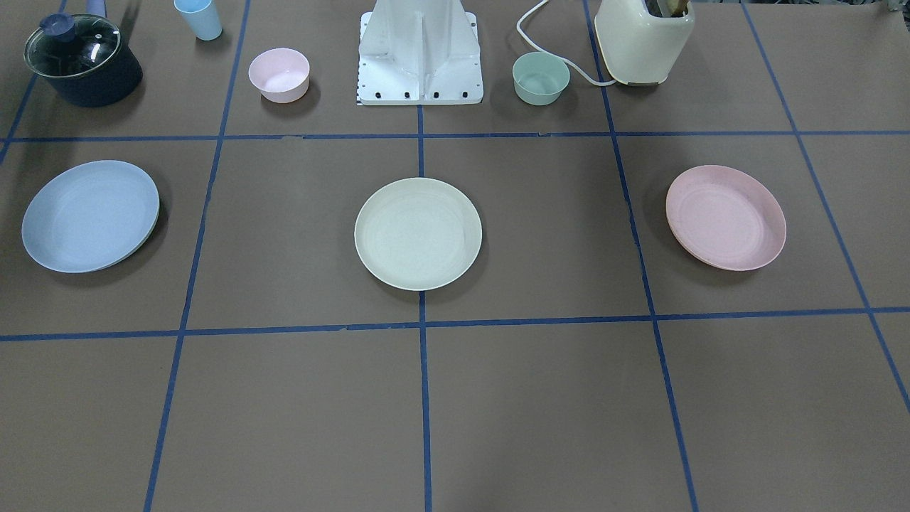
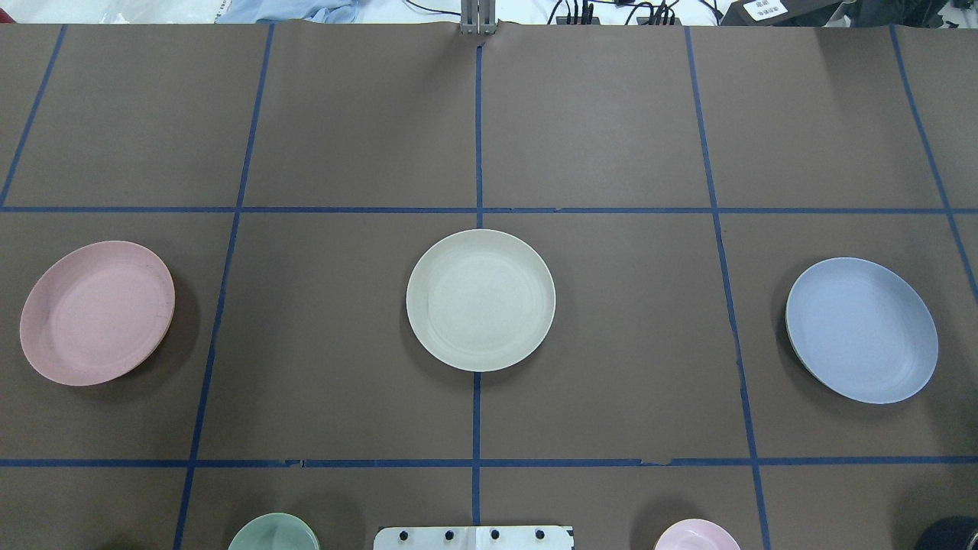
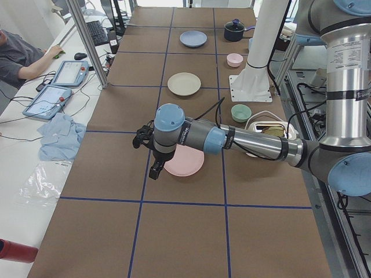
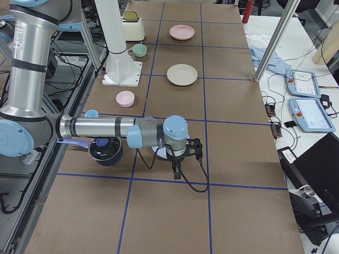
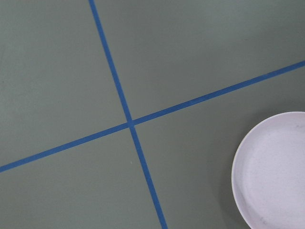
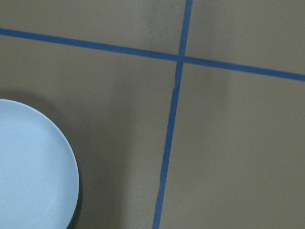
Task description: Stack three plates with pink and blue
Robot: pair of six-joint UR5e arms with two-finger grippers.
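Note:
Three plates lie apart in a row on the brown table. The cream plate (image 1: 418,233) is in the middle (image 2: 480,299). The pink plate (image 1: 725,217) is on my left side (image 2: 97,312). The blue plate (image 1: 90,215) is on my right side (image 2: 862,329). My left gripper (image 3: 155,171) hangs above the table beside the pink plate (image 3: 185,162), which shows in the left wrist view (image 5: 274,171). My right gripper (image 4: 176,172) hangs beside the blue plate (image 6: 33,167). Both grippers are open.
Near the robot base (image 1: 419,57) stand a small pink bowl (image 1: 279,75), a small green bowl (image 1: 541,78), a dark pot with a glass lid (image 1: 83,60), a blue cup (image 1: 199,18) and a cream toaster (image 1: 643,39). An operator (image 3: 17,55) sits beside the table.

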